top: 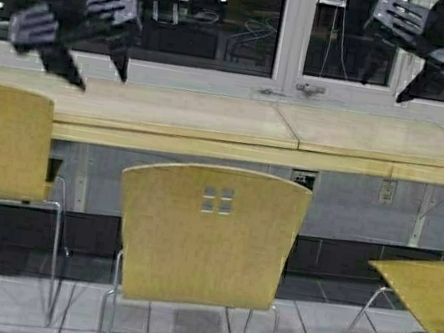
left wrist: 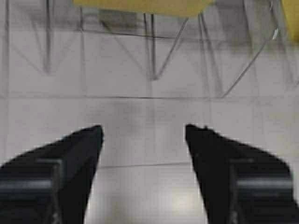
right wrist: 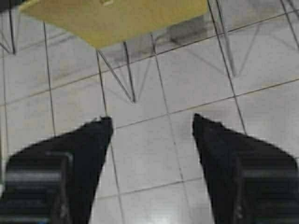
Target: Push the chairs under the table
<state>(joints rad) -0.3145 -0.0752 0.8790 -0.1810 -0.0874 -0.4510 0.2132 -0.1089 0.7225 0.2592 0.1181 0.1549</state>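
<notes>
Chairs: middle chair (top: 209,236) stands pulled out from the surface (top: 213,119), backrest facing the robot, centred below and between both arms. Left chair (top: 1,144) and right chair (top: 430,292) cut off at the edges. Left gripper (top: 98,41) and right gripper (top: 390,62) raised high, both spread open, touching nothing. Middle chair's seat hidden behind its backrest.

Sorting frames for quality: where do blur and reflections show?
High view: both raised arms smear, left pincer and right pincer open; the window mirrors the room. Left wrist view: the floor is soft, with a dull sheen.
</notes>
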